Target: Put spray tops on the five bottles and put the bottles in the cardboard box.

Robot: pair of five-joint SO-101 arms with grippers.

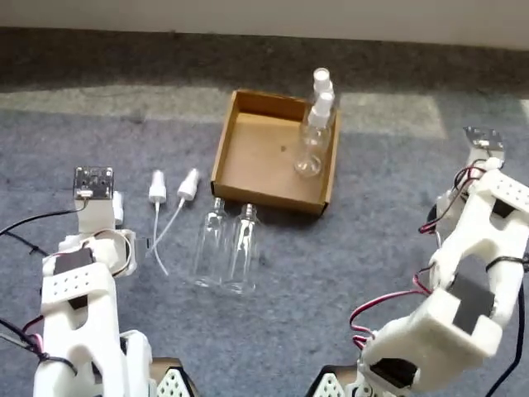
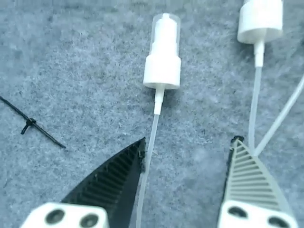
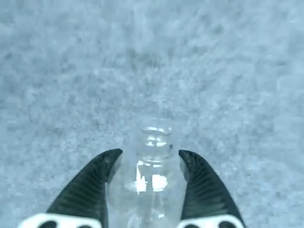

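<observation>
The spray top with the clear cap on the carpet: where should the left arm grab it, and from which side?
Probably by the white collar, from above: the spray top lies flat, its collar is the widest, stiffest part, and the dip tube looks thin and bendy. The left gripper, open, straddles that tube.

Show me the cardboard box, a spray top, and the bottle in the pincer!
cardboard box (image 1: 260, 161), high view, on its bare floor.
spray top (image 2: 162, 71), left wrist view, on its white collar.
bottle (image 3: 154, 137), right wrist view, on its clear neck.
</observation>
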